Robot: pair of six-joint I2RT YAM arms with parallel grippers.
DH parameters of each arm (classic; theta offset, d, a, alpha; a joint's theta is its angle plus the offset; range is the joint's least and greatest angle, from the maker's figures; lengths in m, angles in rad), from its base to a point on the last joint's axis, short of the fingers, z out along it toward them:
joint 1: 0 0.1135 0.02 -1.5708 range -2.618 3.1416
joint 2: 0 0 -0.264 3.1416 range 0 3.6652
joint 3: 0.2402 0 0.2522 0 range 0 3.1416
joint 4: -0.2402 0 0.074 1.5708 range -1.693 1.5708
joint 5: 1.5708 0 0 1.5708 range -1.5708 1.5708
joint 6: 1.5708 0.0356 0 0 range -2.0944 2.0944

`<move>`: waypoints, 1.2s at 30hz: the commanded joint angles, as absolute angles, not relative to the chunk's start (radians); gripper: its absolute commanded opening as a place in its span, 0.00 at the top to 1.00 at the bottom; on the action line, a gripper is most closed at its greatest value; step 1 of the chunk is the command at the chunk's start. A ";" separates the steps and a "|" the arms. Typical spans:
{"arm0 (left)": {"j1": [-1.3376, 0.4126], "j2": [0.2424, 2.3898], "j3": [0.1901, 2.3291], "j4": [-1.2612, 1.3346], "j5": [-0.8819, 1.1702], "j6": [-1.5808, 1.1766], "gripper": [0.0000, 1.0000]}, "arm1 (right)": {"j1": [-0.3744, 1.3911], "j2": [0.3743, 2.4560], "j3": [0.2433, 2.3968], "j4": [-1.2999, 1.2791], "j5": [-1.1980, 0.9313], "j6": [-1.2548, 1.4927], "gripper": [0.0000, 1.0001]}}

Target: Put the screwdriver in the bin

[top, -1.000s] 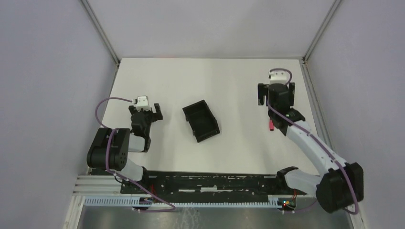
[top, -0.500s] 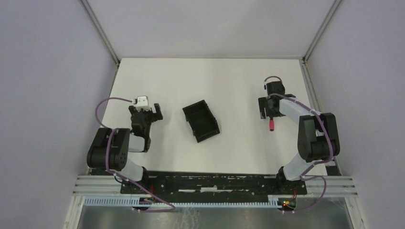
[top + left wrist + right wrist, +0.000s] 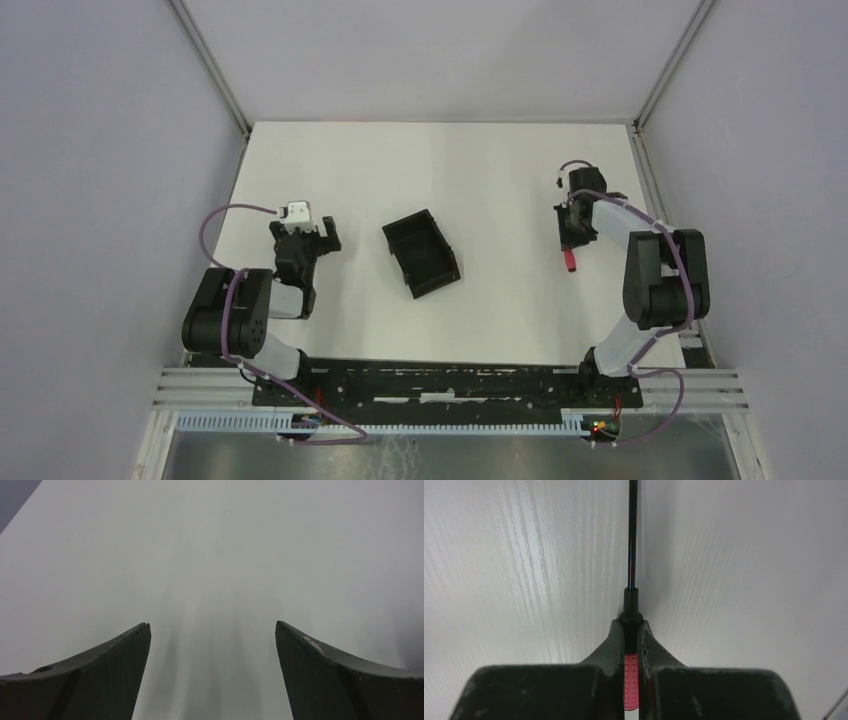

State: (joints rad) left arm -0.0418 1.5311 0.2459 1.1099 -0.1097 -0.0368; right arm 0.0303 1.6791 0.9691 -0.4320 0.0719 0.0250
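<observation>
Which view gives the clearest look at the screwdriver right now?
Right wrist: the screwdriver fills the centre, its red handle clamped in the right tool and its black shaft pointing ahead. The top view shows only a small red handle end; the left wrist shows none of it.

Black-and-white arms [image 3: 660,275], purple cables [image 3: 203,232]
</observation>
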 commanded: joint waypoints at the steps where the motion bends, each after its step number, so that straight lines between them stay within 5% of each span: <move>1: -0.044 1.536 0.250 1.163 -0.112 -0.021 0.00 | 0.022 1.697 1.201 -0.687 0.077 -0.030 1.00; 10: -0.045 1.536 0.250 1.163 -0.112 -0.020 0.00 | 0.023 1.658 1.534 -1.031 0.091 0.026 1.00; 15: -0.045 1.535 0.250 1.163 -0.111 -0.020 0.00 | 0.080 1.553 1.436 -0.842 -0.124 0.178 1.00; 23: -0.045 1.536 0.250 1.163 -0.111 -0.020 0.00 | 0.509 1.474 1.236 -0.309 -0.204 0.459 1.00; 36: -0.045 1.536 0.250 1.163 -0.111 -0.021 0.00 | 0.777 1.689 1.283 -0.161 -0.159 0.081 1.00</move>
State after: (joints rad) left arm -0.0418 1.5311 0.2459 1.1099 -0.1097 -0.0368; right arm 0.7544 1.6577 1.3075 -0.2970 -0.1764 0.2405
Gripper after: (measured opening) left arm 0.997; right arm 0.050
